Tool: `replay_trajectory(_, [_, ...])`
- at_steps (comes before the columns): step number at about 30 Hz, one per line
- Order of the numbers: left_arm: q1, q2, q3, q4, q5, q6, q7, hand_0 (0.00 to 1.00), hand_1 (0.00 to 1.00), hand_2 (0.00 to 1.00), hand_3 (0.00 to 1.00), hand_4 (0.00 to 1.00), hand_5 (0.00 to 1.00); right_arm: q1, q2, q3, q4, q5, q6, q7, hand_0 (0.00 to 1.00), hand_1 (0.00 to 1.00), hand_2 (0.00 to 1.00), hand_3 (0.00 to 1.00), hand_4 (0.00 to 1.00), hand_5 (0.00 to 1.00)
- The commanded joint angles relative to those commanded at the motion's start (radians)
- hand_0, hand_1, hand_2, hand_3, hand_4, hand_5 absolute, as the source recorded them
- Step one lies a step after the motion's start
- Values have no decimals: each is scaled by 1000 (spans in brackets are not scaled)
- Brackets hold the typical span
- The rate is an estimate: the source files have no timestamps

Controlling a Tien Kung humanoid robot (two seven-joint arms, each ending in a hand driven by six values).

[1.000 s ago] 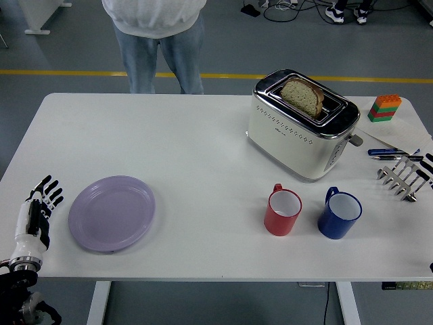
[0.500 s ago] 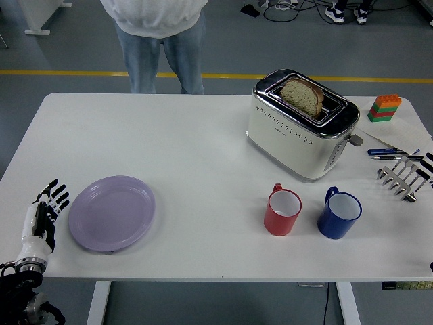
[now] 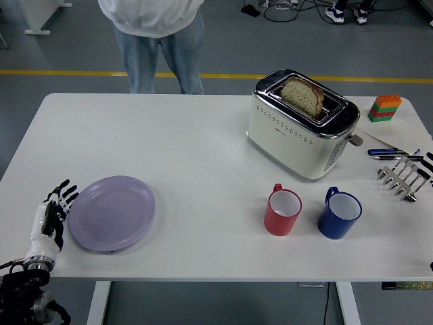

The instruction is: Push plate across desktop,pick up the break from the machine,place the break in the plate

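— Plate? Lying flat on the tabletop, front left.
— Bread? Upright in the toaster, long axis running left-back to right-front.
— Left robot hand? Fingers spread, empty, just beside the plate's left rim.

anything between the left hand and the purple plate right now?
Nothing visible. The robot's left hand, fingers spread, sits right beside the left rim of the round lilac plastic plate, with only bare white table there. Contact with the rim can't be confirmed.
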Motion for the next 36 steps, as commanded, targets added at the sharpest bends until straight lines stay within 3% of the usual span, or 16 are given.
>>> replay_trajectory(20, [-49,-53,94,34,-26,3,-9,767,797,816,842,460,998,0,-1,-14,-1,1,1,0,714,675,676,622,510,414])
replay_trajectory(36, [-73,-84,170,29,-69,10,-26,767,795,813,839,458,998,-4,-3,-20,-1,1,0,0,713,675,676,621,509,415])
